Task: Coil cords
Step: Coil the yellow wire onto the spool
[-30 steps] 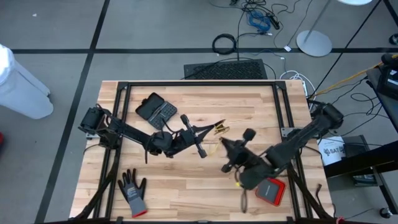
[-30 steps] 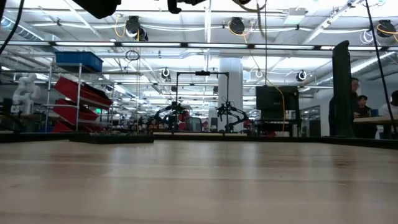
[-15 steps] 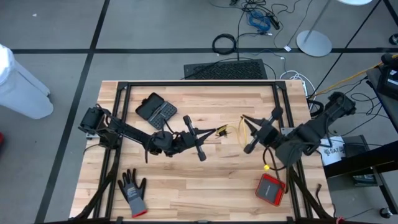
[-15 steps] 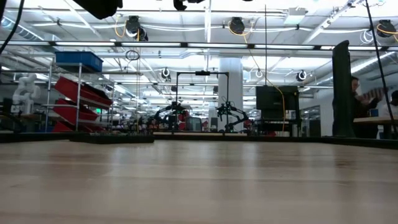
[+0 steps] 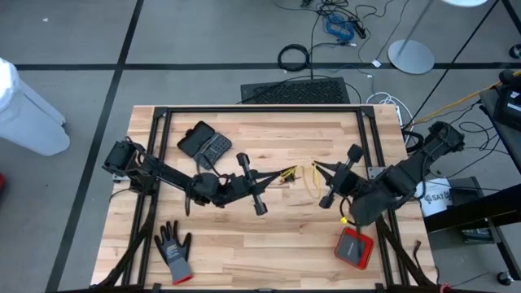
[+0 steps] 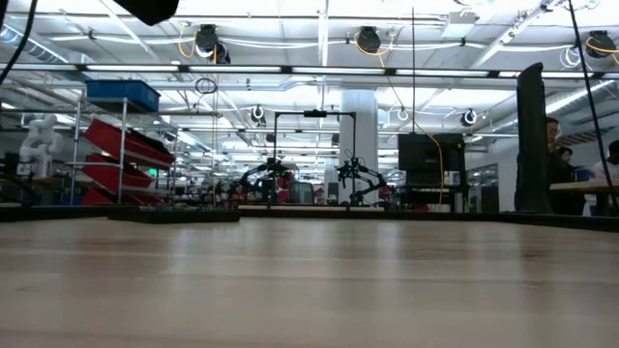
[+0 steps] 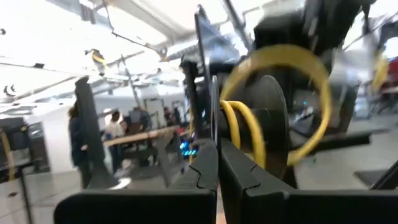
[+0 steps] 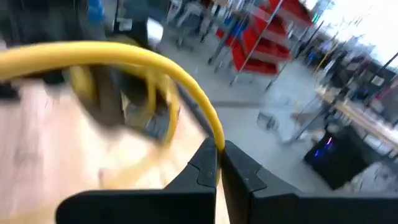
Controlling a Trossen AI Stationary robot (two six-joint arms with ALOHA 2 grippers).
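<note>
The grey glove lies at the near edge of the wooden surface, and a red box sits near the other near corner. In the middle, the left jaws are pinched tight on the yellow cord. The right jaws are closed tight on the same yellow cord from the other side. The cord hangs in small loops between the two arms, above the middle of the surface. Farther back lies a black case. Beyond the surface, a thick black cable ring rests on the floor.
</note>
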